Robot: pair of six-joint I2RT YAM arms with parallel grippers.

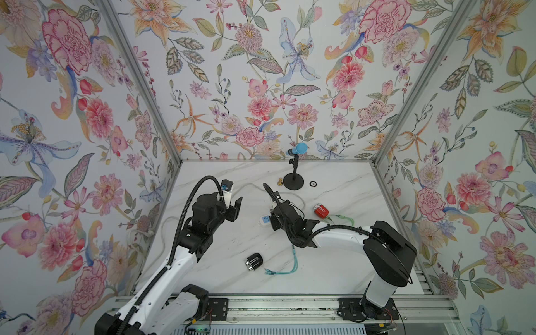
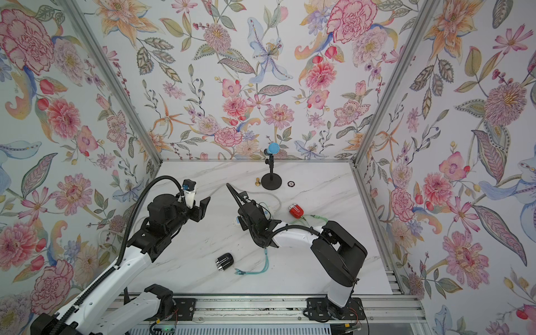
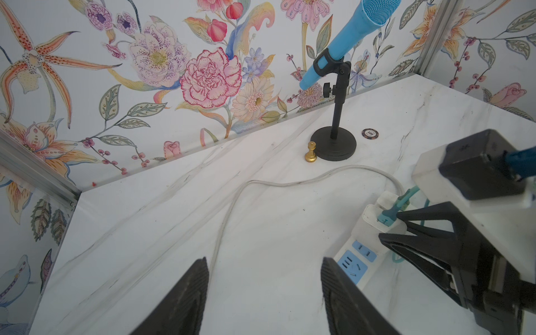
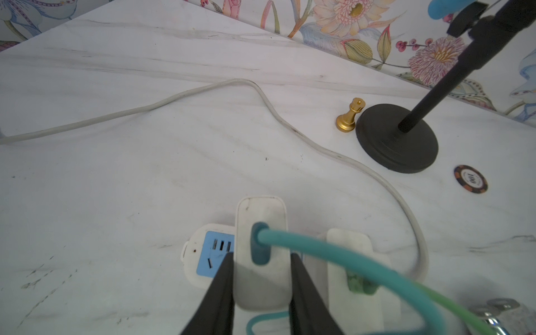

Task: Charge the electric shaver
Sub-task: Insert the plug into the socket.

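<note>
The black electric shaver lies at the front middle of the marble table, apart from both grippers. A teal cable ends in loose plugs beside it. Its other end is plugged into a white charger adapter. My right gripper is shut on that adapter, which stands on the white and blue power strip. How deep its prongs sit is hidden. My left gripper hangs open and empty above bare table, left of the strip.
A second white adapter with a green cable sits on the strip. A red device lies right of it. A microphone stand, a gold chess piece and a poker chip are at the back. The strip's white cord loops left.
</note>
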